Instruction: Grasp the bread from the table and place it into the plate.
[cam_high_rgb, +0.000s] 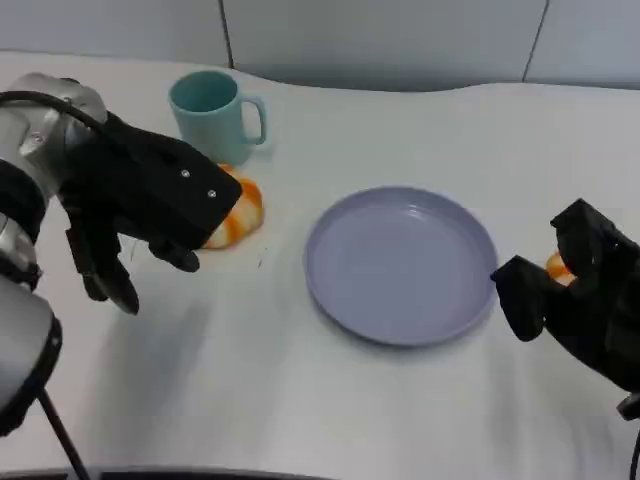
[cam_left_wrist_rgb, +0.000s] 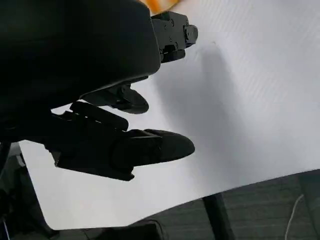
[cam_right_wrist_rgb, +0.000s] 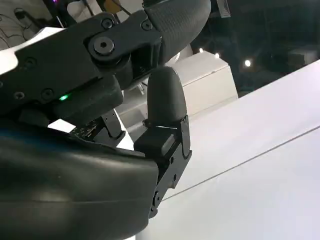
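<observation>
The bread (cam_high_rgb: 240, 215), orange and white, lies on the white table just below the mug, and my left hand (cam_high_rgb: 150, 205) partly covers it. That hand hovers over the bread's left side with its fingers (cam_high_rgb: 100, 270) hanging apart and nothing in them. In the left wrist view its fingers (cam_left_wrist_rgb: 130, 147) reach out over bare table, with a sliver of the bread (cam_left_wrist_rgb: 161, 4) at the picture's edge. The lavender plate (cam_high_rgb: 400, 265) sits bare at the table's middle. My right hand (cam_high_rgb: 580, 300) stands to the right of the plate, fingers apart and holding nothing.
A teal mug (cam_high_rgb: 212, 110) stands behind the bread, close to my left hand. A small orange thing (cam_high_rgb: 556, 266) lies on the table beside my right hand, mostly hidden by it. The table (cam_high_rgb: 300, 400) runs wide and white toward its front edge.
</observation>
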